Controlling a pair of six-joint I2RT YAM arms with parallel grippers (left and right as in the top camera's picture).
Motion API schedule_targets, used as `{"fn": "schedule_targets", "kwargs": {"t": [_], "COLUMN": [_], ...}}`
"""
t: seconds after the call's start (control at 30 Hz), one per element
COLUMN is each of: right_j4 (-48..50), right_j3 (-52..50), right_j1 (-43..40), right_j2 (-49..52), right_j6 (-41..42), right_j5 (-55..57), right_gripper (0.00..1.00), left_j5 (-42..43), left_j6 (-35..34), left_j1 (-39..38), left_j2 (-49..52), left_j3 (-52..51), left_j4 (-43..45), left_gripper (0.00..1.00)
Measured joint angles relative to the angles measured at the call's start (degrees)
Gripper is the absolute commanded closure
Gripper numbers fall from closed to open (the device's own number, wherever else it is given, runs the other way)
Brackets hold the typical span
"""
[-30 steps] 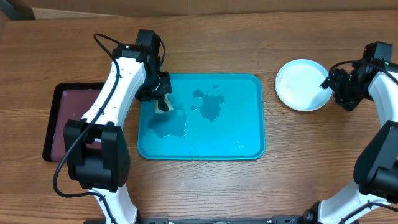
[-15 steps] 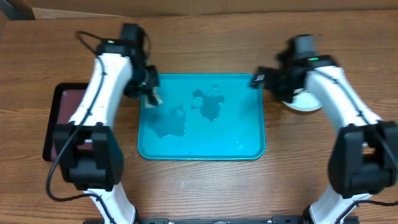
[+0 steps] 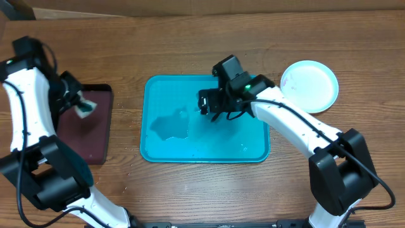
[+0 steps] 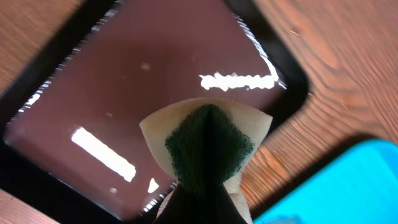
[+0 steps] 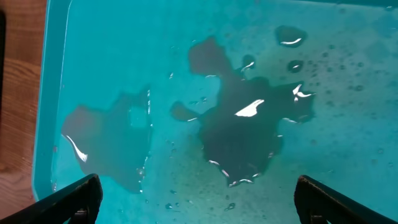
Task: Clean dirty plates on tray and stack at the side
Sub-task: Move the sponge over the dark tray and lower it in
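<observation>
Turquoise tray [image 3: 209, 144]: mid-table, wet.
Maroon tray [image 3: 95, 136]: at its left.
Plate [image 3: 313, 85]: on table right of turquoise tray.
Right gripper [image 5: 199, 199]: spread wide, empty, over puddles [image 5: 249, 137].
Left gripper [image 4: 202, 208]: clamped on sponge [image 4: 208, 146] above maroon tray.

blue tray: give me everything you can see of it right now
The tray is turquoise, rectangular and glossy, plastic by its look, with rounded corners and a raised rim. It lies flat on the wooden table, near the middle. Nothing stands on it, but two puddles and scattered droplets wet its floor. The right gripper hangs open over the larger puddle; it does not touch.
</observation>
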Motion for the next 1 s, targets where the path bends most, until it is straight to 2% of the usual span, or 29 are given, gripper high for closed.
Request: {"fn": "schedule_targets", "kwargs": {"t": [0.17, 0.3, 0.5, 0.53, 0.57, 0.6, 0.83, 0.93, 1.0], "right_j4": [0.2, 0.2, 0.2, 0.2, 0.5, 0.6, 1.0, 1.0, 1.0], "right_j3": [0.0, 0.0, 0.0, -0.1, -0.2, -0.4, -0.7, -0.7, -0.7], "right_j1": [1.2, 1.1, 1.1, 1.1, 1.1, 1.1, 1.1, 1.1, 1.1], "right_j2": [0.0, 0.0, 0.0, 0.0, 0.0, 0.0, 0.0, 0.0, 0.0], "right_j6": [0.1, 0.2, 0.2, 0.2, 0.2, 0.2, 0.2, 0.3, 0.2], "right_j5": [1.9, 2.7, 2.8, 2.9, 3.0, 3.2, 3.8, 3.8, 3.8], "right_gripper": [0.0, 0.0, 0.0, 0.0, 0.0, 0.0, 0.0, 0.0, 0.0], "left_j5": [1.9, 2.6, 1.0, 0.8, 0.6, 0.4, -0.2, -0.2, -0.1], "left_j6": [0.1, 0.4, 0.3, 0.3, 0.5, 0.4, 0.3, 0.3, 0.5], "left_j1": [2.8, 2.6, 2.6, 2.7, 2.7, 2.7, 2.7, 2.7, 2.7], "left_j2": [4.8, 9.2, 13.5, 13.6, 13.6, 13.6, 13.6, 13.6, 13.6], "left_j3": [0.0, 0.0, -0.3, -0.3, -0.3, -0.3, -0.4, -0.4, -0.4], "left_j4": [0.5, 1.2, 2.4, 2.4, 2.5, 2.8, 3.9, 3.8, 2.9], "left_gripper": [0.95, 0.84, 0.79, 0.71, 0.55, 0.47, 0.48, 0.57, 0.58]}}
